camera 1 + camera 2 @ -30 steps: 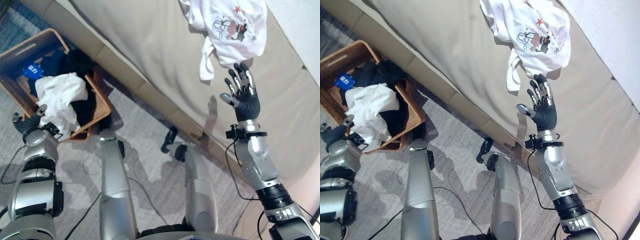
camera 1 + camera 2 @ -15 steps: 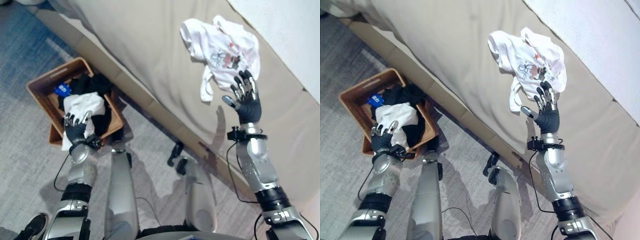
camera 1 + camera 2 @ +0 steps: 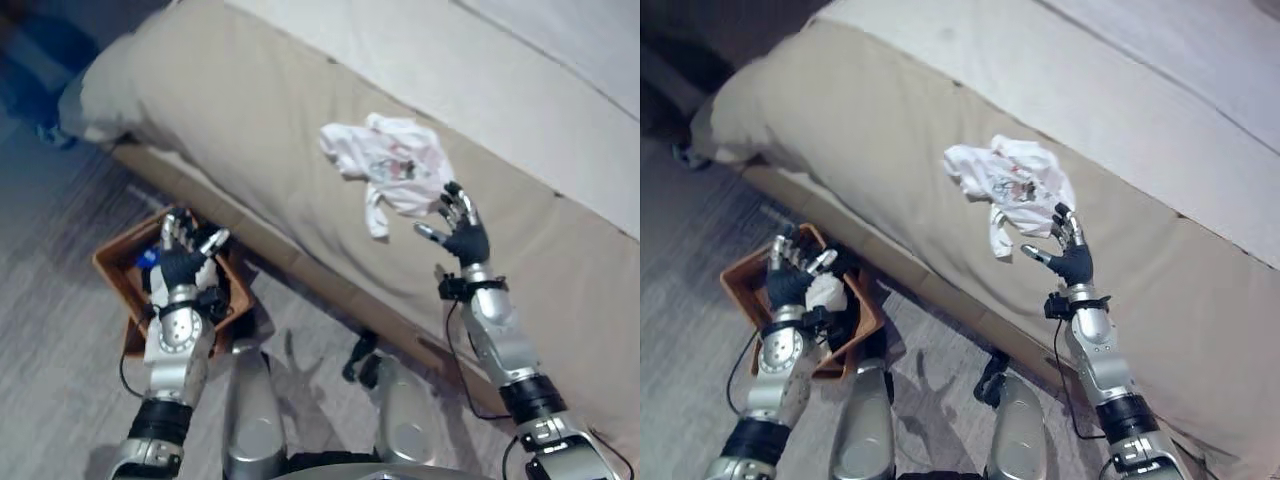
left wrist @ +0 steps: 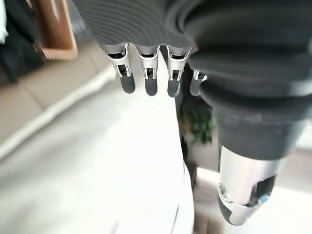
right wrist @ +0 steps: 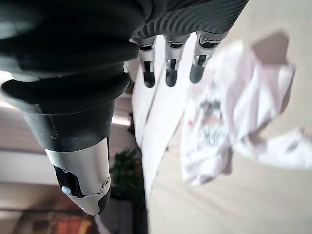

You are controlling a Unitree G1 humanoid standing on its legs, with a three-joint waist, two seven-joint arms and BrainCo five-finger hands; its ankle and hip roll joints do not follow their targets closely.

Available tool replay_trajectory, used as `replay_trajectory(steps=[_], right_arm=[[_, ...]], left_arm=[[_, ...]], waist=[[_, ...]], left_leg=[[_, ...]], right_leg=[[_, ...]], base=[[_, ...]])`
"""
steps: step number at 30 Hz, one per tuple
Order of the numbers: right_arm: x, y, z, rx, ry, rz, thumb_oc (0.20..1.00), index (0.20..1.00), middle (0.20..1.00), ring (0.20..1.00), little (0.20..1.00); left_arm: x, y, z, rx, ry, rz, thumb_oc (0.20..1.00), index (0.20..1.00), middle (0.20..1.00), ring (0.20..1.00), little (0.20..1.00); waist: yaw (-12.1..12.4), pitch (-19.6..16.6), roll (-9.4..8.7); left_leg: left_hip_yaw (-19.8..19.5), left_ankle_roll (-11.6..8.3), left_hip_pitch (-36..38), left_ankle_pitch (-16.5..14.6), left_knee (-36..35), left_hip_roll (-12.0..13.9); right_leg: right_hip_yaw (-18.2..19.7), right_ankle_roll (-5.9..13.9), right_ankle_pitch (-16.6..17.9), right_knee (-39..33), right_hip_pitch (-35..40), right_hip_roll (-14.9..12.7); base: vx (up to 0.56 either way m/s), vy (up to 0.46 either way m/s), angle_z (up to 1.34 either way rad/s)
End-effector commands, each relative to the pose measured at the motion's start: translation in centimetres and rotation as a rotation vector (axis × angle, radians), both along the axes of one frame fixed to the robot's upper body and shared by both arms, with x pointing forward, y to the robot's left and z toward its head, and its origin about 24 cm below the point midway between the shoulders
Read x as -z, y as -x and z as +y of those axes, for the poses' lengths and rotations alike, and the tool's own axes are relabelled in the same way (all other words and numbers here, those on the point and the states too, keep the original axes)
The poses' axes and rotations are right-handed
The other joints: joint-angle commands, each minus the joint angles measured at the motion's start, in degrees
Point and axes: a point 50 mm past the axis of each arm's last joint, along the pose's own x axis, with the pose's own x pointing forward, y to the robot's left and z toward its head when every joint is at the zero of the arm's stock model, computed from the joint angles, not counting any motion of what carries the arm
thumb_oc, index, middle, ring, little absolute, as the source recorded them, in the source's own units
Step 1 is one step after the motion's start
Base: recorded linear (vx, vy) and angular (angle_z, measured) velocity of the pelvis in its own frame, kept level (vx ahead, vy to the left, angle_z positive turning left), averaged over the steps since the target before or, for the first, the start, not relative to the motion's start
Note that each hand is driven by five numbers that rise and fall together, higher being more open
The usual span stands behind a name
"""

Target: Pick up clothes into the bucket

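My right hand [image 3: 463,236] hangs just beside the white printed T-shirt [image 3: 385,172] crumpled on the beige bed cover [image 3: 250,120], fingers spread and empty, ready to close on it. My left hand [image 3: 181,266], also open and empty, is raised over the wicker basket [image 3: 740,285] already holding clothes on the floor.

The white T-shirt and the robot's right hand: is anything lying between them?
Nothing: in the left eye view only bare beige bed cover separates the open right hand from the white T-shirt.
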Motion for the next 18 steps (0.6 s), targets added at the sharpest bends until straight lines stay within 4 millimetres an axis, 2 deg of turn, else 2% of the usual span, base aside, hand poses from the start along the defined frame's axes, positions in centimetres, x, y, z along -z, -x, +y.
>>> replay_trajectory(steps=[1,2,3,4,5,6,7,9,11,13,15,16,17,18], right_arm=[[-1.5,-1.1,0.6,-0.035,0.146,-0.050,1.000,1.000,1.000,1.000,1.000],[-1.6,-1.5,0.7,-0.032,0.160,-0.050,1.000,1.000,1.000,1.000,1.000],[-1.6,-1.5,0.7,-0.032,0.160,-0.051,1.000,1.000,1.000,1.000,1.000],[-1.1,-2.2,1.0,-0.016,0.147,-0.015,1.000,1.000,1.000,1.000,1.000],[-1.1,-2.2,1.0,-0.016,0.147,-0.015,1.000,1.000,1.000,1.000,1.000],[-1.0,-2.8,1.5,-0.020,0.136,-0.008,1.000,1.000,1.000,1.000,1.000],[-0.9,-3.1,1.7,-0.017,0.132,0.000,1.000,1.000,1.000,1.000,1.000],[-0.6,-3.4,1.8,-0.018,0.138,0.018,1.000,1.000,1.000,1.000,1.000],[-0.3,-3.4,2.0,-0.032,0.156,0.029,1.000,1.000,1.000,1.000,1.000],[0.3,-3.3,1.8,-0.033,0.150,0.058,1.000,1.000,1.000,1.000,1.000],[0.3,-3.3,1.8,-0.032,0.146,0.061,1.000,1.000,1.000,1.000,1.000],[-0.1,-3.7,1.9,-0.017,0.138,0.052,1.000,1.000,1.000,1.000,1.000],[-0.1,-3.7,1.9,-0.017,0.137,0.051,1.000,1.000,1.000,1.000,1.000],[-1.2,-4.4,2.3,-0.010,0.138,0.015,1.000,1.000,1.000,1.000,1.000]], left_arm=[[-1.4,0.5,-0.9,0.114,0.039,-0.101,1.000,1.000,1.000,1.000,1.000],[-1.3,0.6,-1.5,0.143,0.053,-0.100,1.000,1.000,1.000,1.000,1.000],[-1.3,0.6,-1.5,0.143,0.054,-0.100,1.000,1.000,1.000,1.000,1.000],[-0.4,0.8,-2.0,0.166,0.056,-0.056,1.000,1.000,1.000,1.000,1.000],[-0.4,0.8,-2.0,0.166,0.056,-0.056,1.000,1.000,1.000,1.000,1.000],[0.6,1.1,-2.0,0.167,0.062,-0.016,1.000,1.000,1.000,1.000,1.000],[0.9,1.4,-2.1,0.176,0.060,-0.001,1.000,1.000,1.000,1.000,1.000],[1.7,2.0,-2.1,0.195,0.053,0.030,1.000,1.000,1.000,1.000,1.000],[1.9,2.4,-2.1,0.211,0.057,0.037,1.000,1.000,1.000,1.000,1.000],[2.2,3.1,-2.4,0.252,0.080,0.041,1.000,1.000,1.000,1.000,1.000],[2.1,3.4,-2.4,0.262,0.079,0.036,1.000,1.000,1.000,1.000,1.000],[1.6,3.3,-2.5,0.272,0.071,0.014,1.000,1.000,1.000,1.000,1.000],[1.5,3.3,-2.4,0.272,0.070,0.014,1.000,1.000,1.000,1.000,1.000],[0.7,2.9,-2.6,0.274,0.079,-0.028,1.000,1.000,1.000,1.000,1.000]], waist=[[0.5,-4.4,0.06],[1.3,-4.5,0.43],[1.3,-4.3,0.52],[2.3,-5.9,1.14],[2.1,-6.1,1.04],[2.7,-8.1,1.74],[3.0,-9.2,2.43],[2.8,-10.4,3.55],[2.7,-11.2,3.92],[2.4,-11.8,4.23],[2.7,-11.7,4.05],[2.7,-11.0,4.18],[3.0,-11.0,4.04],[2.9,-9.4,4.11]], left_leg=[[-4.7,0.10,0.1,-0.8,10.2,2.4],[-7.6,-0.06,0.4,0.7,13.4,1.0],[-7.7,-0.09,0.4,0.6,13.5,1.1],[-11.8,-0.73,0.8,1.7,10.8,-0.9],[-11.9,-0.68,0.8,2.1,10.5,-1.1],[-14.8,-1.44,1.0,1.0,3.7,-2.7],[-17.0,-1.60,0.6,2.3,0.0,-3.8],[-16.7,-1.68,1.6,3.2,-3.5,-4.3],[-15.9,-1.15,2.9,2.1,-4.2,-4.6],[-13.2,-0.38,3.3,0.6,-2.6,-6.1],[-12.2,0.05,3.3,0.0,-2.3,-6.6],[-10.9,0.80,2.8,-0.7,-2.1,-7.1],[-10.6,0.89,2.8,-0.7,-2.1,-7.1],[-9.1,1.34,0.8,-1.4,-0.6,-7.5]], right_leg=[[2.7,0.21,5.0,-10.5,8.4,2.0],[3.7,-0.39,4.6,-10.8,9.7,2.7],[3.6,-0.41,4.6,-10.9,9.9,2.8],[4.8,-0.11,4.2,-12.8,11.9,3.3],[4.6,-0.11,4.4,-13.1,11.8,3.2],[6.2,0.73,4.3,-14.4,13.1,3.8],[7.1,1.16,4.7,-15.0,13.5,4.3],[8.0,1.79,4.6,-15.0,14.3,4.6],[8.9,2.34,4.3,-14.4,14.2,4.1],[10.1,3.81,5.5,-14.9,14.9,1.5],[10.4,4.37,6.0,-15.6,14.9,0.8],[10.9,5.17,7.2,-16.2,14.1,-0.6],[11.3,5.24,7.2,-16.2,13.8,-0.7],[11.8,5.87,8.5,-16.5,11.9,-2.1]], base=[[0.12,-0.158,-0.59],[0.12,-0.157,-0.61],[0.12,-0.063,-0.49],[0.09,-0.019,-0.27],[0.26,0.023,-0.21],[0.26,0.095,-0.20],[0.32,0.124,-0.09],[0.20,0.136,-0.23],[0.16,0.142,-0.63],[0.15,0.173,-1.08],[0.06,0.122,-0.59],[0.04,0.153,-0.30],[-0.06,0.219,-0.42],[-0.07,0.113,-0.48]])
